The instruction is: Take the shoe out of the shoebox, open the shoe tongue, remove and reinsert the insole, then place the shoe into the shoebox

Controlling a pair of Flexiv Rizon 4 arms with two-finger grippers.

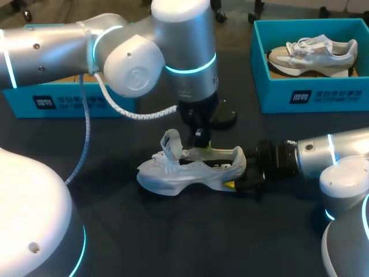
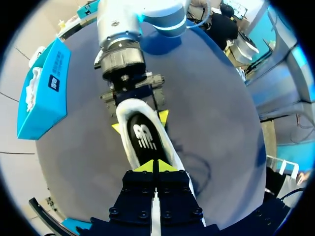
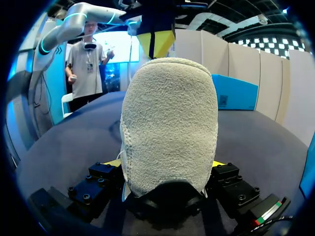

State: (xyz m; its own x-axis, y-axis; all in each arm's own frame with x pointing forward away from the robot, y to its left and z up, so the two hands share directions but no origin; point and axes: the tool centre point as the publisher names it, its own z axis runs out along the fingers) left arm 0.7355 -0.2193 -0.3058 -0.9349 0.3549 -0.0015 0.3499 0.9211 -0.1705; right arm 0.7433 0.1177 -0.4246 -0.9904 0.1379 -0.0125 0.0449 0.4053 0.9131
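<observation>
Pale grey lace-up sneaker is sitting on its sole on the dark table, its black insole showing inside. The right gripper is clamping its heel from both sides. Above its opening the left gripper is hanging with its tips pressed together; whether they are pinching the insole I cannot tell. A weak pinch risks slipping off the insole, and a hard pull risks dragging the sneaker from the heel grip.

L claw pinched closed; R claw clamped wide.

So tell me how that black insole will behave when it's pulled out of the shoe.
The insole looks thin, so it is probably light and floppy. It fills the shoe snugly, so it may drag; the right hand clamping the heel should steady that.
</observation>
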